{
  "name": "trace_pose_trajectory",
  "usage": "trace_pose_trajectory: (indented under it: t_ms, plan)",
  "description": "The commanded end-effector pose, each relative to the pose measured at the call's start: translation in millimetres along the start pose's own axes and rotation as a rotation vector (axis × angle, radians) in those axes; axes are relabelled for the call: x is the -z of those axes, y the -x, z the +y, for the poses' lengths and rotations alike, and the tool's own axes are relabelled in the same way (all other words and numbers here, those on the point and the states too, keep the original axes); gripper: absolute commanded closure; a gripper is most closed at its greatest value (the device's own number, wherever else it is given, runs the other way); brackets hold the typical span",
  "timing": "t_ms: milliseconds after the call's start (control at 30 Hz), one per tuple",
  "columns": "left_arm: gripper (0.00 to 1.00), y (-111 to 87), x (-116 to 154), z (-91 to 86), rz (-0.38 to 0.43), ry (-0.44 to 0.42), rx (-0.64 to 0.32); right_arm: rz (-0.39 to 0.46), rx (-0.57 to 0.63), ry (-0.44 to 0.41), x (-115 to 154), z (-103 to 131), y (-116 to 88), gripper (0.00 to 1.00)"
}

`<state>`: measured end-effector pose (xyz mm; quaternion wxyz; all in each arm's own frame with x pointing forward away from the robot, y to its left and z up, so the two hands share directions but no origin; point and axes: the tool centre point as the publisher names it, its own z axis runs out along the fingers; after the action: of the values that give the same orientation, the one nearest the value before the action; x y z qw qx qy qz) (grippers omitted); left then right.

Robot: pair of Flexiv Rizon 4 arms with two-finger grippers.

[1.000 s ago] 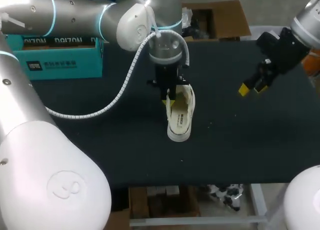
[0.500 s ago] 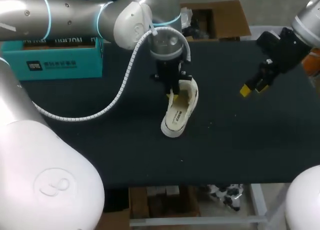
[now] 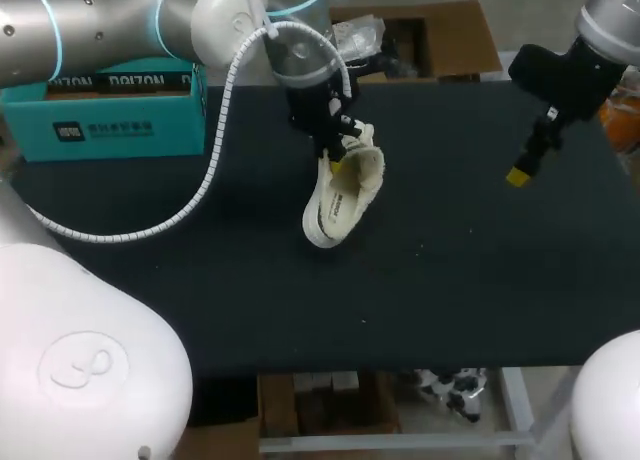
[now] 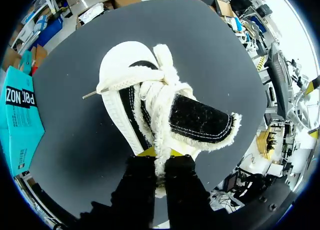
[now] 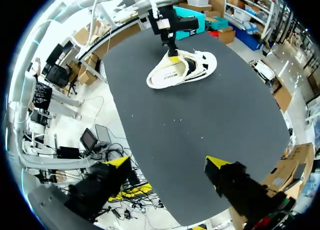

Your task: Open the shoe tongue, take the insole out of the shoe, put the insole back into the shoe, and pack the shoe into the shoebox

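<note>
A white shoe [image 3: 340, 195] hangs tilted from my left gripper [image 3: 336, 156], heel low toward the black table [image 3: 470, 280], toe raised. In the left wrist view the left gripper [image 4: 156, 153] is shut on the shoe [image 4: 150, 90] at its frayed upper edge, with laces running between the fingers. The teal shoebox [image 3: 110, 120] stands at the back left, to the left of the shoe. My right gripper [image 3: 520, 172] hovers over the table's right side, far from the shoe. Its fingers stand wide open and empty in the right wrist view [image 5: 167, 165], where the shoe [image 5: 182, 70] lies ahead.
The teal shoebox [image 4: 20, 120] also shows at the table's edge in the left wrist view. Bare black table stretches in front of the shoe and between the two grippers.
My left gripper has carried the shoe back and to the left, swinging its heel leftward. The right gripper has shifted a little to the right and turned.
</note>
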<state>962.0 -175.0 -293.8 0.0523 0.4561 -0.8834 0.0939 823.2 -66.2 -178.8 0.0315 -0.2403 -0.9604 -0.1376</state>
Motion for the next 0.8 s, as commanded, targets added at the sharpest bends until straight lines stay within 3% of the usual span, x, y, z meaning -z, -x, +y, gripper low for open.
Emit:
trace_pose_trajectory:
  t_ms: [33, 167, 533, 800]
  plan:
    - [1.00, 5.1, 44, 14.8, -0.013, -0.032, -0.075, -0.102, 0.387, -0.110, 11, -1, -1, 0.00]
    - [1.00, 4.5, 70, 18.7, -0.048, -0.028, -0.174, -0.123, 0.493, -0.157, 16, -4, 3, 0.00]
    - [1.00, 17.1, 126, 18.7, -0.126, -0.027, -0.243, -0.113, 0.698, -0.195, 21, -9, 15, 0.00]
    - [1.00, 57.3, 175, 16.7, -0.193, -0.071, -0.354, -0.106, 0.710, -0.204, 21, -9, 15, 0.00]
